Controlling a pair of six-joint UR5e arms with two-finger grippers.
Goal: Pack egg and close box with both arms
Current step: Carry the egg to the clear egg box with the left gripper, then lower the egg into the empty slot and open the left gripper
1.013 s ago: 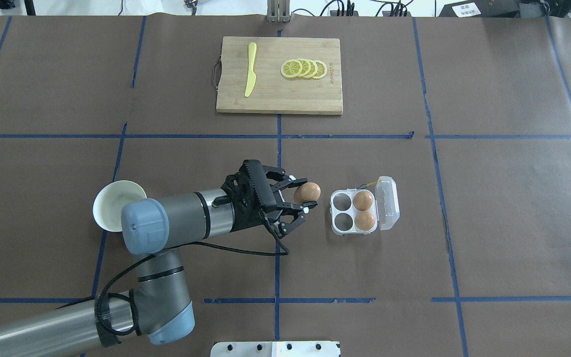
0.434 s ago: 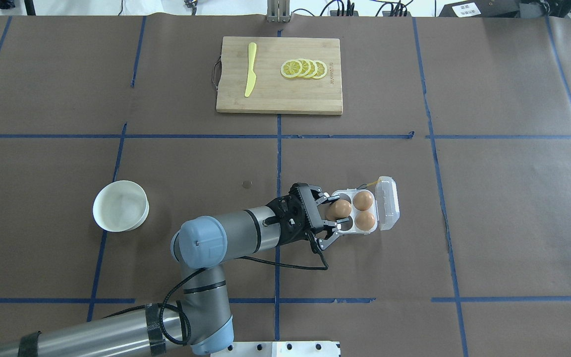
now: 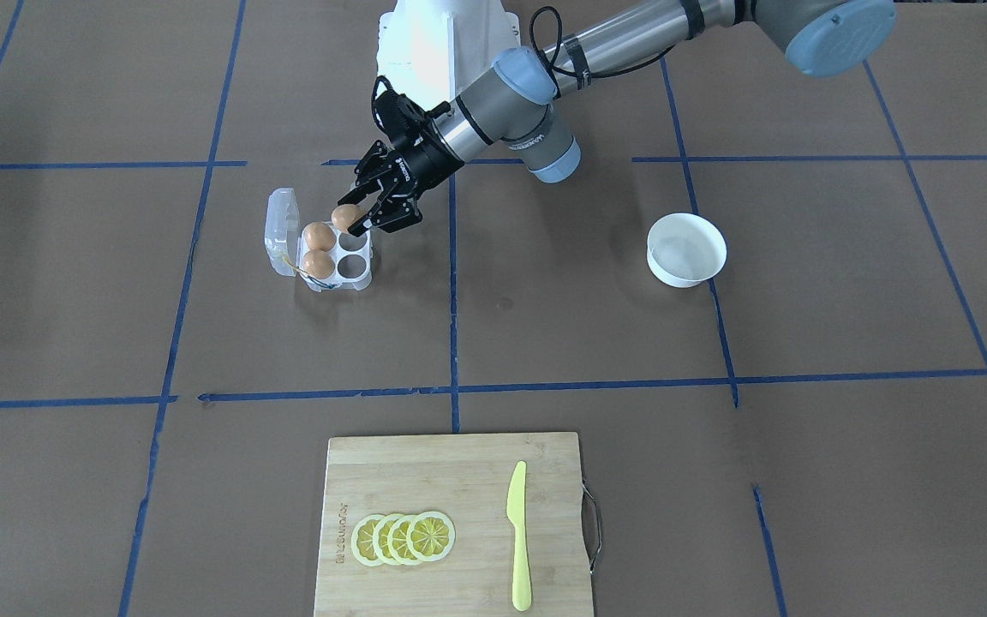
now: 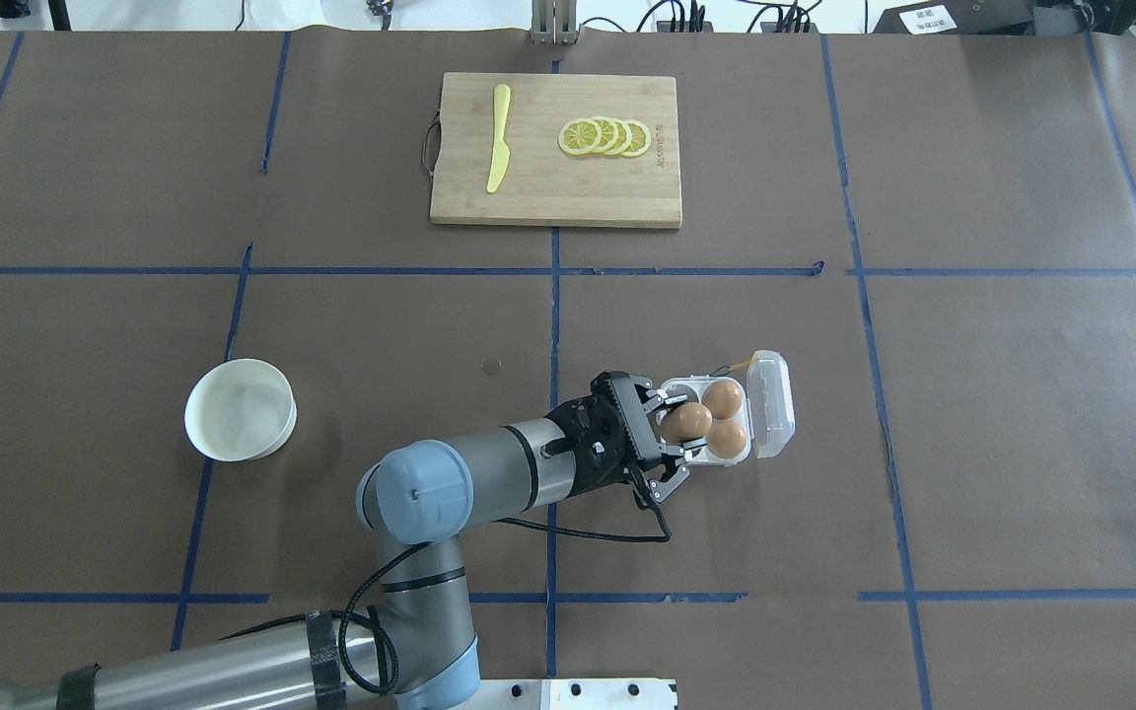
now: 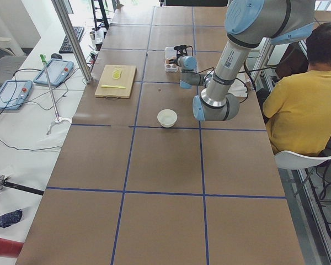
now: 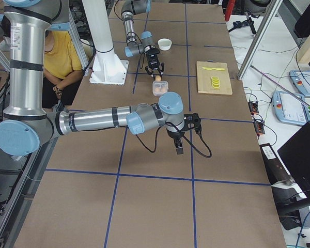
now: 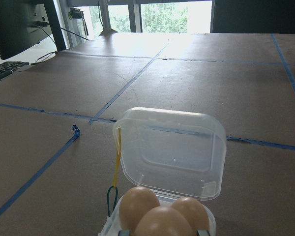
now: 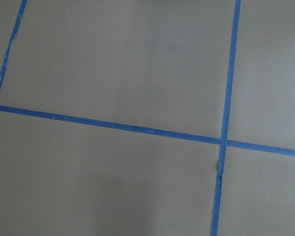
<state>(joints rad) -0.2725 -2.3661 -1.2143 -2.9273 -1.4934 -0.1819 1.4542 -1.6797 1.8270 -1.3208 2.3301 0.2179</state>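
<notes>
My left gripper (image 4: 678,426) is shut on the egg (image 4: 694,420) and holds it just above the empty cells on the box's (image 4: 704,460) left side. Two other brown eggs (image 4: 724,398) sit in the right-hand cells. The clear lid (image 4: 771,404) stands open on the right side. In the front-facing view the held egg (image 3: 343,217) hangs over the box's cell (image 3: 353,242) nearest the robot. The left wrist view shows the held egg (image 7: 162,223) low in front of the lid (image 7: 172,152). My right gripper (image 6: 179,149) hovers over bare table; I cannot tell whether it is open.
A white bowl (image 4: 240,409) stands left of the arm. A wooden cutting board (image 4: 556,192) with a yellow knife (image 4: 497,138) and lemon slices (image 4: 605,137) lies at the far side. A person in yellow (image 5: 303,105) sits by the table.
My left arm swung right from beside the bowl, carrying the egg to over the box's empty cells. The box and bowl have not moved.
</notes>
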